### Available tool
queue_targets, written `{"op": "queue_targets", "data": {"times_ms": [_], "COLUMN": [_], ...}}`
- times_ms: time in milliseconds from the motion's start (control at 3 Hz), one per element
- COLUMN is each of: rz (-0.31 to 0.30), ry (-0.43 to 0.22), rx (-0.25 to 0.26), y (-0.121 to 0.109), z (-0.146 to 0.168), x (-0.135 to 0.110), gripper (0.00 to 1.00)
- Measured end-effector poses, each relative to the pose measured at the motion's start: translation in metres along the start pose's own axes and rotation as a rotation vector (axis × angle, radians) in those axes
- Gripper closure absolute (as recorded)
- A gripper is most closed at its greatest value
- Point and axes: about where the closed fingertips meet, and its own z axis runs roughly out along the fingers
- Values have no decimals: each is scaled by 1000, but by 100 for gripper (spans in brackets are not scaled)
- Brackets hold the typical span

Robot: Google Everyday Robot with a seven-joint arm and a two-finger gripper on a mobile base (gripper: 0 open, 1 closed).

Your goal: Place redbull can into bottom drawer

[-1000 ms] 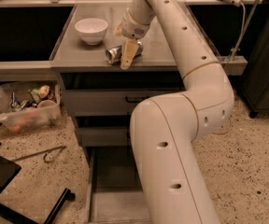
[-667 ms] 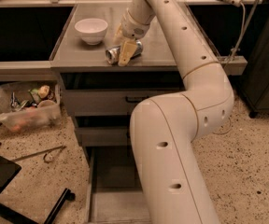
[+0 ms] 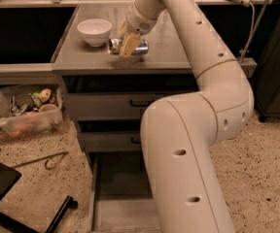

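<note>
— Where is your pincer (image 3: pixel 128 46) sitting?
— You're holding it around the redbull can (image 3: pixel 113 45), which is raised just off the bench (image 3: pixel 171 55) by the bowl (image 3: pixel 94 31). Grip: on the can. The bottom drawer (image 3: pixel 123 218) is standing open.

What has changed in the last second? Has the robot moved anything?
The gripper, at the redbull can just above the cabinet top, has shifted slightly up and left in the picture, and the can seems to have gone with it; it is lifted slightly. The white bowl and open bottom drawer are unchanged.
</note>
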Motion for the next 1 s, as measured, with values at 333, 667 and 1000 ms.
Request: {"op": "queue_targets", "data": {"times_ms": [333,667,1000], "rz": [27,9,44], "ry": [-63,-141,-236], "rx": [115,279,360], "y": [-7,-3,51], "z": [-47,-114,-156], "x": [-36,-83,-93], "gripper": [100,100,100]}}
